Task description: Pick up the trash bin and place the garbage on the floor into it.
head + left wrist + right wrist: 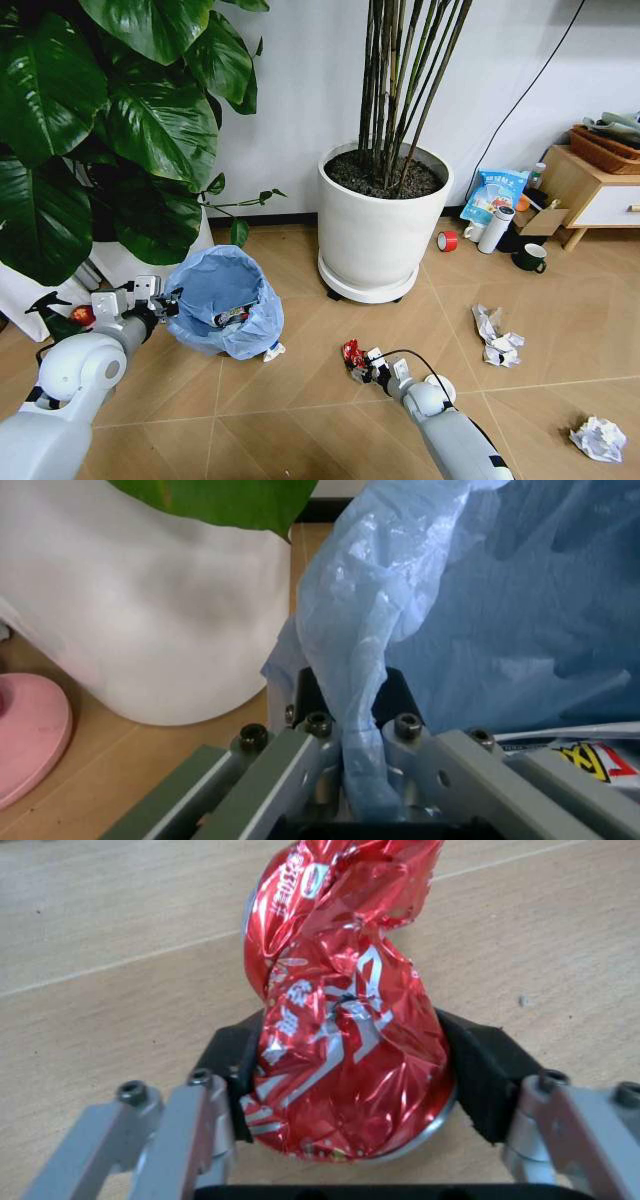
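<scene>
On the left, the trash bin [222, 303] sits on the tan tiled floor [300, 400], its crinkly light-blue bag spilling over the rim, a wrapper already lying inside. It stands just before a leafy plant [110, 130] in a white pot [150, 615], with the large white planter [380, 230] of tall stems near on its other side. The left pincer [160, 298] is at the bin's near rim, clenched on a fold of the blue bag [360, 705], plastic bunched between its black pads. The right pincer [362, 368] hangs low over the floor, well apart from the bin, gripping a crushed red can [345, 1035] between both pads. Open tile lies between bin and can. A small white scrap [273, 351] rests against the bin's base. Farther right, a crumpled white paper wad [497, 335] lies on the floor and another [598, 438] near the corner. Against the white wall stand a red tape roll [447, 241], a blue snack bag [494, 195], a dark mug [530, 258] and a low wooden cabinet [590, 190].
</scene>
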Controlling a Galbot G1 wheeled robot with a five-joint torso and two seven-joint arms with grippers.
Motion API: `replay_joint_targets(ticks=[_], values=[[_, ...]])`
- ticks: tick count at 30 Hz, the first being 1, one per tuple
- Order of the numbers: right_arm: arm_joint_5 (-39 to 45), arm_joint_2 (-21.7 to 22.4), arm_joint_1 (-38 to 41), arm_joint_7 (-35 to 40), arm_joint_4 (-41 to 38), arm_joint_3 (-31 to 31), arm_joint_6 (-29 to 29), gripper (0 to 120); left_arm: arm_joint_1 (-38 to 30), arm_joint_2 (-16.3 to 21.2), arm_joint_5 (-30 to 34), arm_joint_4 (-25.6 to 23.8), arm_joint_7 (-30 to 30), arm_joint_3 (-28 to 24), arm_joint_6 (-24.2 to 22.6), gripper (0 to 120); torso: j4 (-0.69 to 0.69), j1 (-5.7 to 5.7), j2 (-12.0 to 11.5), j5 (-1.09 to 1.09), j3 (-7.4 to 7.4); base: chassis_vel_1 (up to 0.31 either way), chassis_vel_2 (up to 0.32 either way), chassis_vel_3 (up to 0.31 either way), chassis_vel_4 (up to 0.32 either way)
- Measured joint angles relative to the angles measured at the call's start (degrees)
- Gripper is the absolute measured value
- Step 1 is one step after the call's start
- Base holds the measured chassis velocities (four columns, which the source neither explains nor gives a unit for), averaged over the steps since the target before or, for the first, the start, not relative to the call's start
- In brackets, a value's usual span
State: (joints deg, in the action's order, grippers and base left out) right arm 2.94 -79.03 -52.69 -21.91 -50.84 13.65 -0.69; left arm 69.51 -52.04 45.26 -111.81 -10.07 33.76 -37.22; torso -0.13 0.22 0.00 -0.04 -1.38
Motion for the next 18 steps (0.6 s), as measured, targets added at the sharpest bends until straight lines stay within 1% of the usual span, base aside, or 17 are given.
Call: replay_joint_targets(ticks=[1, 10, 18], values=[[-0.1, -0.1, 0.0, 0.0, 0.1, 0.1, 0.0, 51, 0.0, 0.0, 0.0, 0.0, 0.0, 0.0, 0.0, 0, 0.00, 0.00, 0.0, 0.00, 0.00, 0.000, 0.000, 0.000, 0.000], [-0.3, -0.4, 0.2, 0.1, 0.3, 0.1, -0.3, 51, 0.0, 0.0, 0.0, -0.4, -0.1, 0.0, 0.0, 0, 0.00, 0.00, 0.0, 0.00, 0.00, 0.000, 0.000, 0.000, 0.000], [0.5, 0.3, -0.6, 1.8, -3.7, 0.1, -0.3, 51, 0.3, -0.1, 0.0, -0.6, -0.4, -0.1, 0.0, 0, 0.01, 0.00, 0.0, 0.00, 0.00, 0.000, 0.000, 0.000, 0.000]])
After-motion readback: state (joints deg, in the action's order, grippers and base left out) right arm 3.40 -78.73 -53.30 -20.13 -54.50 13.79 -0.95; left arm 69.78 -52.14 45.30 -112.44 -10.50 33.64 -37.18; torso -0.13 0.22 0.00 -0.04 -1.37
